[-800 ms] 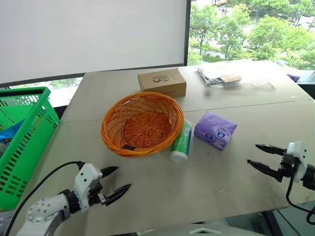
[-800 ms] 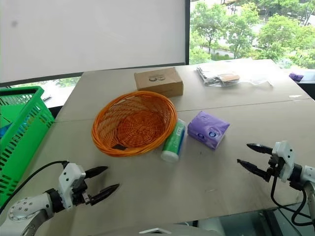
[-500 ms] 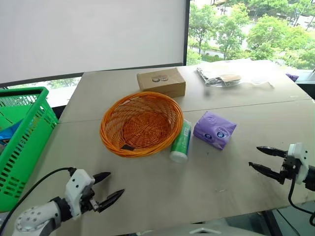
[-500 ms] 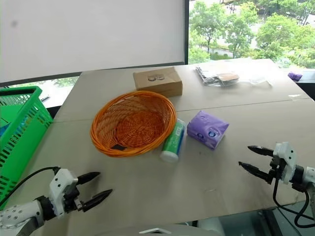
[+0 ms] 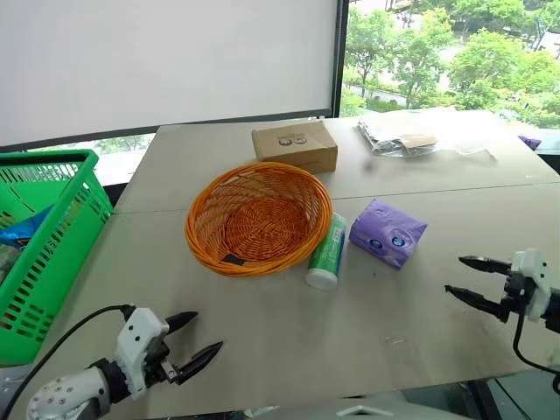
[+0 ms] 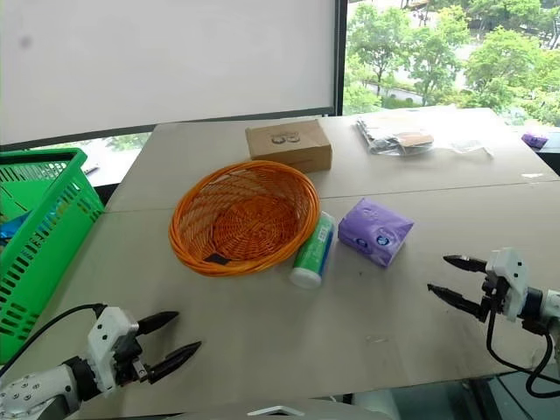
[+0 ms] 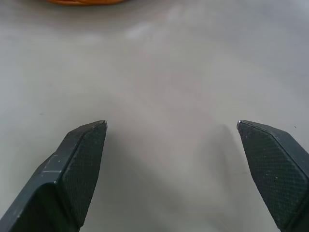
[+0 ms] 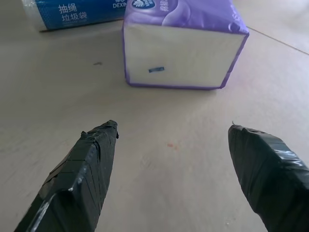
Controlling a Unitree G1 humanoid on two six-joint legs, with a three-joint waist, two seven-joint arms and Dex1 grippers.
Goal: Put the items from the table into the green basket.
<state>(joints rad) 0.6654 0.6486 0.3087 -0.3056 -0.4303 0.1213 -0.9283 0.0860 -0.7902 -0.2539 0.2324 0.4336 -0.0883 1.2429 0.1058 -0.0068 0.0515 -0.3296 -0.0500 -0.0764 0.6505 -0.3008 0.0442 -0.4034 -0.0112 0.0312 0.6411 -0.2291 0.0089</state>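
Purple pack (image 5: 388, 232) and green-and-white bottle (image 5: 326, 252) lying on the surface (image 5: 289, 332) beside an orange wicker basket (image 5: 259, 218), cardboard box (image 5: 294, 145) behind, green basket (image 5: 45, 241) at far left edge, left gripper (image 5: 194, 338) and right gripper (image 5: 465, 276) hovering, jaws wide, holding nothing.

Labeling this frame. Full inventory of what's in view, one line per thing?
table: 1, pale beige, seam across.
green basket: 1, green, off the table's left edge.
wicker basket: 1, orange, centre.
bottle: 1, green-white, lying against the wicker basket's right.
purple pack: 1, right of the bottle.
cardboard box: 1, brown, behind the wicker basket.
clear bag: 1, far right.
left gripper: open, empty, near left.
right gripper: open, empty, facing the purple pack.
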